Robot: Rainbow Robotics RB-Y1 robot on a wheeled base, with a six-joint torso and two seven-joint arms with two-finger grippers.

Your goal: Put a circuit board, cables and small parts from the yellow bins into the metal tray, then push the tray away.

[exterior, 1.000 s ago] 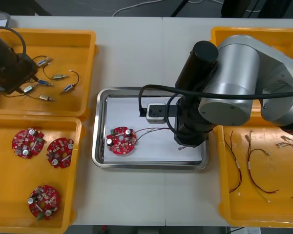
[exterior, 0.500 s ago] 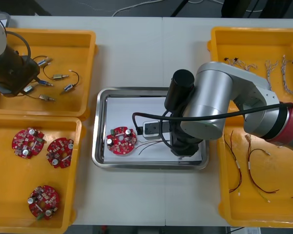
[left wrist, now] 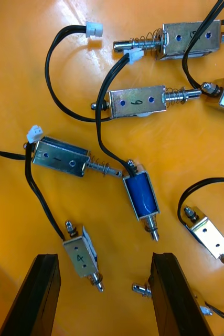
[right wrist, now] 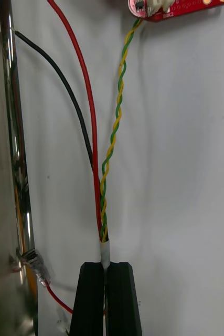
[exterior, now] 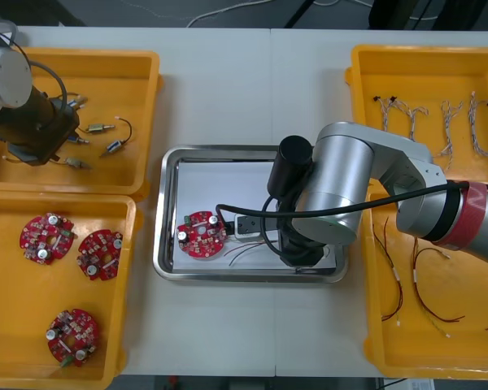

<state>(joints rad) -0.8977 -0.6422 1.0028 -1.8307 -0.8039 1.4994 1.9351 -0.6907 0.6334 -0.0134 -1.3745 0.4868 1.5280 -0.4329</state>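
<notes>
Light table [exterior: 228,89], contents from left edge to right.

Far-left corner: yellow plastic bin [exterior: 106,81], smooth and glossy, holding small metal parts [left wrist: 140,102]; boxy bright bodies with coil springs and pins, thin black leads, white plugs; one wrapped in blue. The left gripper [left wrist: 104,273] hangs over them, black fingers wide apart and holding nothing, one part lying between them.

Near-left corner: second yellow bin [exterior: 8,284]; three round red circuit boards [exterior: 98,254], studded with components.

Centre: shiny rectangular metal tray [exterior: 159,236], white inside; one round red circuit board [exterior: 202,235] lies at its left side.

Right of that board, by the tray's near rim: right gripper [right wrist: 107,268], fingers pinched on the white-sleeved middle of a thin cable of red, black and twisted yellow-green strands [right wrist: 102,210]; limp, trailing flat across the white floor toward the board.

Right edge: two yellow bins, far [exterior: 407,69] and near [exterior: 407,341], holding further thin cables.

Step judged: cable being laid in tray. Next calls for parting the right fingers and lifting clear; then the left closing squarely on one part's body, clear of tangled leads.
</notes>
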